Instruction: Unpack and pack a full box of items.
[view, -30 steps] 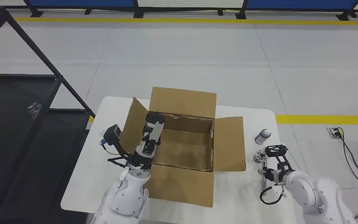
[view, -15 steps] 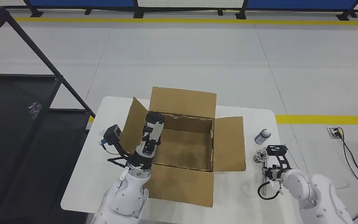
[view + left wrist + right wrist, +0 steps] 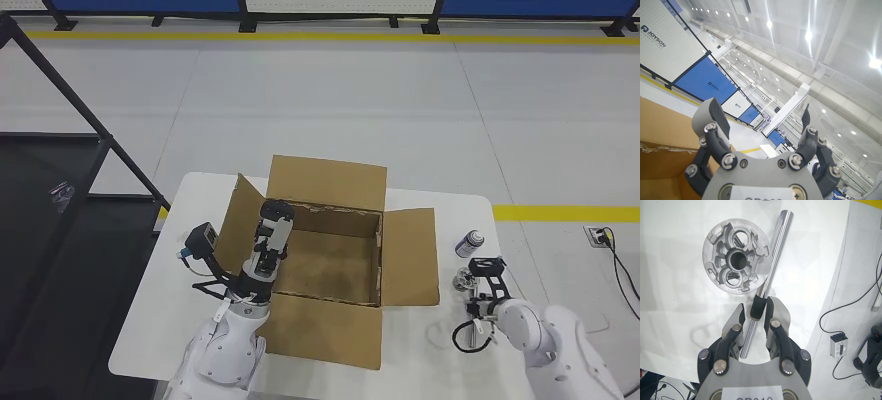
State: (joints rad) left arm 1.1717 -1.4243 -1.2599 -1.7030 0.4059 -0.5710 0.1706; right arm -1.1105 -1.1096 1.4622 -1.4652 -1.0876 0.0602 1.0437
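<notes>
White worktop point(image 3: 160, 330) on a pale factory floor striped with yellow lines. Between the two pincers, the open cardboard box point(image 3: 325, 335), flaps folded out, brown bottom showing.

Left pincer point(image 3: 760, 105) raised just beside the box's wall, spread wide, aimed up at ceiling lights and distant blue panels.

Right pincer point(image 3: 756, 302) low over the worktop, apart from the box, on the side away from the left pincer. Through it, lengthwise, a chrome rod point(image 3: 779, 239) with a black band point(image 3: 758, 308) around it; cannot tell whether pinched or lying loose. Just ahead of this pincer, close against the rod's side, a grey cast metal hub point(image 3: 715, 256), flat on the worktop, holes facing up. Farther ahead, beyond the hub, a small spray can point(image 3: 468, 243), upright. To the pincer's other side, past the worktop's edge, a grey power brick point(image 3: 838, 344) on the floor. Between this pincer and the box's inside, one flap point(image 3: 410, 255) spread flat.

Against a second ago: right forearm swung in toward the box, right pincer edged slightly the same way. Hub, can, box and left pincer as before.
</notes>
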